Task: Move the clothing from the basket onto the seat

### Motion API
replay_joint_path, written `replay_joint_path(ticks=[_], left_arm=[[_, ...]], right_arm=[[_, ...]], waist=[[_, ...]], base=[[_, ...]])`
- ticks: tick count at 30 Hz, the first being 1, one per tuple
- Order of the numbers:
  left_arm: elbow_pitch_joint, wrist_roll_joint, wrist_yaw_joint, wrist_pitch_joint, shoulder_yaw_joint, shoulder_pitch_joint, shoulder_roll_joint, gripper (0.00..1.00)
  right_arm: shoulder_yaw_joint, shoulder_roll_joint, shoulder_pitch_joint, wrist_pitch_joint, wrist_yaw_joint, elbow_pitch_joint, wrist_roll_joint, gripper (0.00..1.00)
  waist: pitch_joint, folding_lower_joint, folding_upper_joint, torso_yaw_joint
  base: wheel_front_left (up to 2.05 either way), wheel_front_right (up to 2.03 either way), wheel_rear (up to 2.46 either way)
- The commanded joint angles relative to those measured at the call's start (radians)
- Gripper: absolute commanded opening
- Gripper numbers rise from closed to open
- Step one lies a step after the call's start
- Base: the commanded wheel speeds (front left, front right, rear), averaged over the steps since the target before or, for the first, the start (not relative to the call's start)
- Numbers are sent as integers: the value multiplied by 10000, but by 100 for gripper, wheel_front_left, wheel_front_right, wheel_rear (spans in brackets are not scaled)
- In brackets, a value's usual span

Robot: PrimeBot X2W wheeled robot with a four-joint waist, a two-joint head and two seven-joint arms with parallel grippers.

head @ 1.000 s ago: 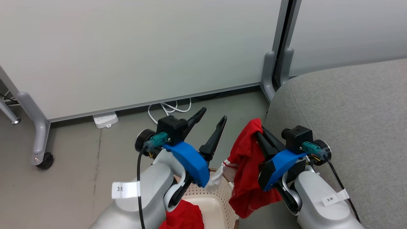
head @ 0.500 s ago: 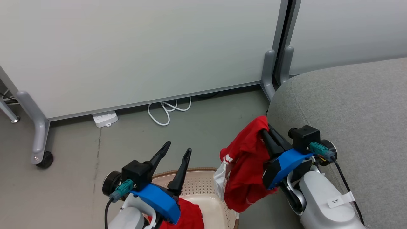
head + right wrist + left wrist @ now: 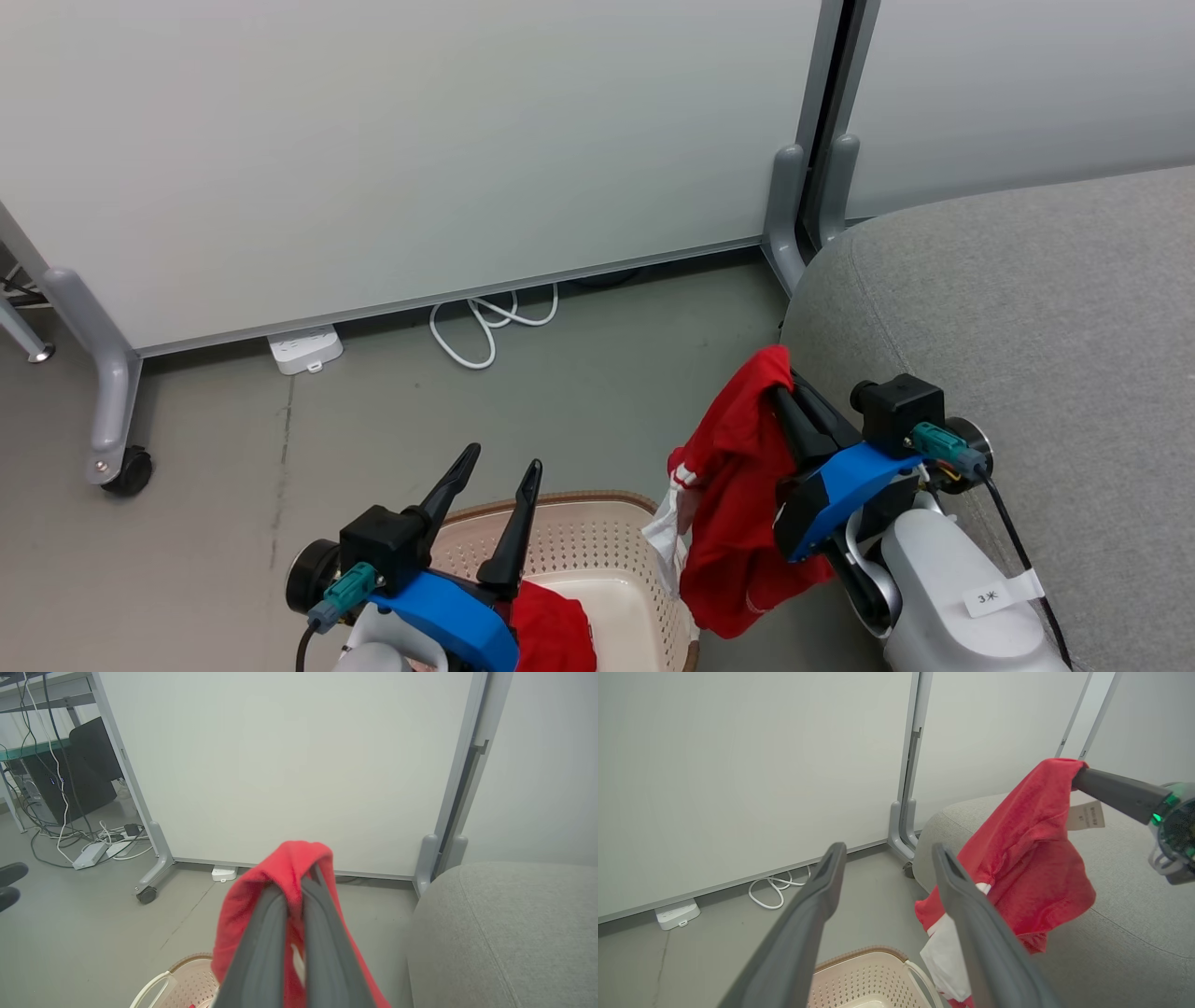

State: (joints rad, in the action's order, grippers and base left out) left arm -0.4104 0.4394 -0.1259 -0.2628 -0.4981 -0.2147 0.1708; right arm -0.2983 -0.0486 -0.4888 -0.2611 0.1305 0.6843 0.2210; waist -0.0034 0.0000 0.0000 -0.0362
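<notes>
My right gripper (image 3: 782, 383) is shut on a red garment (image 3: 738, 504) with white trim. The cloth hangs in the air between the basket and the grey seat (image 3: 1027, 308). In the right wrist view the fingers pinch the red garment (image 3: 285, 877) at its top fold. The left wrist view has the hanging garment (image 3: 1031, 858) with a white tag beside the seat (image 3: 1134, 924). My left gripper (image 3: 499, 462) stands open and empty above the cream basket (image 3: 597, 541). A second red garment (image 3: 551, 630) lies inside the basket.
White partition panels (image 3: 420, 140) on grey wheeled legs (image 3: 112, 401) stand behind. A white power strip (image 3: 305, 348) and a looped white cable (image 3: 490, 322) lie on the grey floor at the panel's foot. More cables and a dark box (image 3: 88, 760) sit far left.
My left arm has dropped down and back toward the basket, staying open. The right gripper has shifted slightly right toward the seat with the garment in it.
</notes>
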Motion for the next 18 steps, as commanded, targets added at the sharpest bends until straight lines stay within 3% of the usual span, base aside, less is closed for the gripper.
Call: replay_joint_path(ticks=[1,7,18], left_arm=[[61,-17,-65,-30,9,91,-18,100],[156,13,-55,-28,89,143,23,100],[269,50,-56,-29,153,-95,85,100]], right_arm=[[18,-33,88,-58,5,-33,-63,0],[-45,-34,66,-48,5,-93,-22,0],[-78,-33,-211,-45,3,-201,-19,0]], waist=[[8,0,0,-39],[76,0,0,-405],[492,0,0,-1982]], base=[[0,0,0],[0,0,0],[0,0,0]])
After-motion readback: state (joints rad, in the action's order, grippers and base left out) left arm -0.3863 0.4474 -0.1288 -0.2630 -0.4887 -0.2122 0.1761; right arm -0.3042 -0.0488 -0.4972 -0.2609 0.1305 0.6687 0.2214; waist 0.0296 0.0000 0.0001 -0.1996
